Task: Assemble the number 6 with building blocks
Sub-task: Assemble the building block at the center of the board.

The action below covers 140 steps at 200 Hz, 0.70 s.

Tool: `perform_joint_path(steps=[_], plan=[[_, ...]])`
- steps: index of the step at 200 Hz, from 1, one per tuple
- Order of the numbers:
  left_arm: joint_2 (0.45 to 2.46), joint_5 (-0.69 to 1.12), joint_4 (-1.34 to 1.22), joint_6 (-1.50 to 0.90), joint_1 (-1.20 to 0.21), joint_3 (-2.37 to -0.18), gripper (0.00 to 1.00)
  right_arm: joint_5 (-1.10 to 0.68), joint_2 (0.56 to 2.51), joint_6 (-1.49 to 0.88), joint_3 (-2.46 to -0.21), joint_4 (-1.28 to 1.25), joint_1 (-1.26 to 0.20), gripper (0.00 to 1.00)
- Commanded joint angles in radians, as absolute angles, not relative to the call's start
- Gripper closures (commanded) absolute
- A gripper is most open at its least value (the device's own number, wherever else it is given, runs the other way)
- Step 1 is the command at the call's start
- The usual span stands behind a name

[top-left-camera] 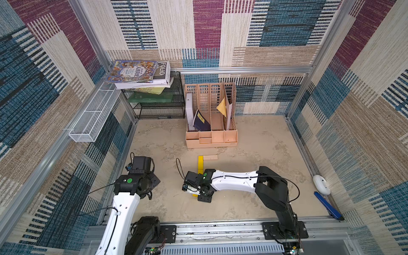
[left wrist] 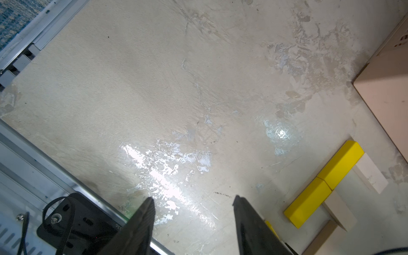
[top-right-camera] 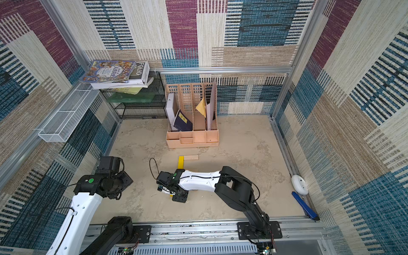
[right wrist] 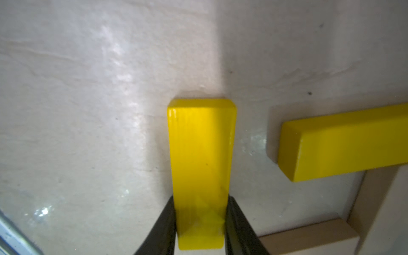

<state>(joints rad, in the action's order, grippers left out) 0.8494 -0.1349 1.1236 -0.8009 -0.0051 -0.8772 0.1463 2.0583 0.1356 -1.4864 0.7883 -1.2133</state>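
Five blocks (left wrist: 340, 163) seem placed; right hand (right wrist: 201, 220) clamps last yellow block (right wrist: 201, 154), bottom of 6 (top-left-camera: 200, 162) unclosed; left hand (left wrist: 193, 198) spread, empty.

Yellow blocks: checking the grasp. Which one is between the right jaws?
The yellow block apart from the rest, pinched at one end by the right gripper; the other two lie end to end.

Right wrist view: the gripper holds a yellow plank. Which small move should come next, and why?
Probably move the held yellow plank sideways toward the other yellow plank: the right gripper is shut on it, it lies crosswise to that plank's end, and a gap separates them.
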Motion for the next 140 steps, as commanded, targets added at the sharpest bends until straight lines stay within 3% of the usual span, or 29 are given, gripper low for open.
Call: perform_joint_path(steps=[1,140], plan=[[0.85,-0.133,1.111,-0.798,-0.005,-0.877,0.39,0.201,2.052,0.154,-1.48,0.822,-1.208,0.64],[0.847,-0.13,1.097,-0.801,-0.005,-0.866,0.39,0.258,2.029,0.187,-1.435,0.801,-1.198,0.61]])
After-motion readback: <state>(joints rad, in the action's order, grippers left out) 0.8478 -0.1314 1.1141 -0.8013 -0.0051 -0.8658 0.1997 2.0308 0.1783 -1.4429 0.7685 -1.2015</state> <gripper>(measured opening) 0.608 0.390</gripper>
